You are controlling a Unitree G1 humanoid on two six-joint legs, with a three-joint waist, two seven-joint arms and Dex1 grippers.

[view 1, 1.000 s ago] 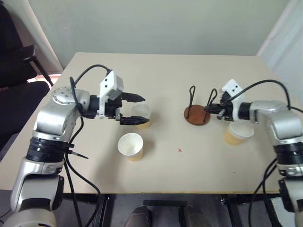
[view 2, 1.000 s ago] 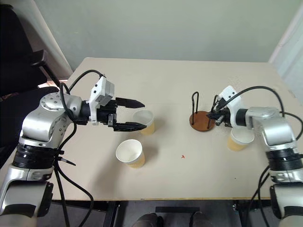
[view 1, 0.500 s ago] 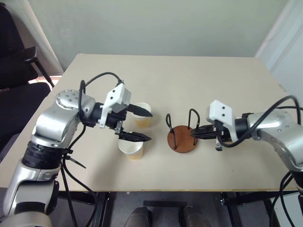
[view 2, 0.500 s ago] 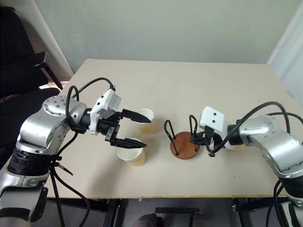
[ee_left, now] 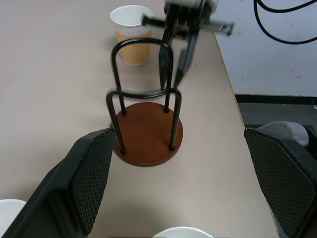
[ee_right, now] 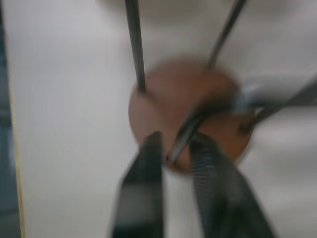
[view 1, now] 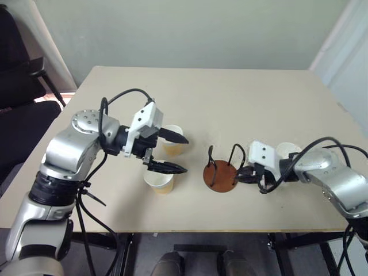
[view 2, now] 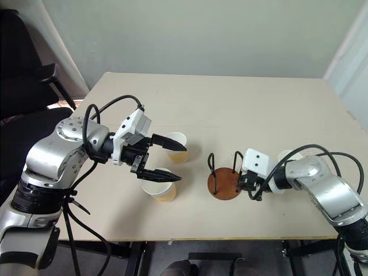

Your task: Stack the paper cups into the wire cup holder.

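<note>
The wire cup holder [view 1: 220,173], a reddish-brown disc with two black wire loops, stands mid-table near the front. My right gripper [view 1: 240,175] is at its right side, fingers [ee_right: 143,188] slightly apart on either side of one wire, so open. My left gripper [view 1: 177,153] hovers wide open to the left of the holder and points at it. One paper cup [view 1: 172,144] stands just behind its upper finger, and a second paper cup [view 1: 159,180] sits below its lower finger. A third paper cup [view 1: 287,150] stands behind my right arm.
The tan table [view 1: 230,98] has open room across its far half. A black chair [view 1: 17,69] stands off the table's left side. The table's front edge lies close below the holder and the near cup.
My right gripper dragged the holder from the far right toward the table's middle and front, then its fingers parted around the wire. The left gripper shifted slightly toward the front and stayed open.
</note>
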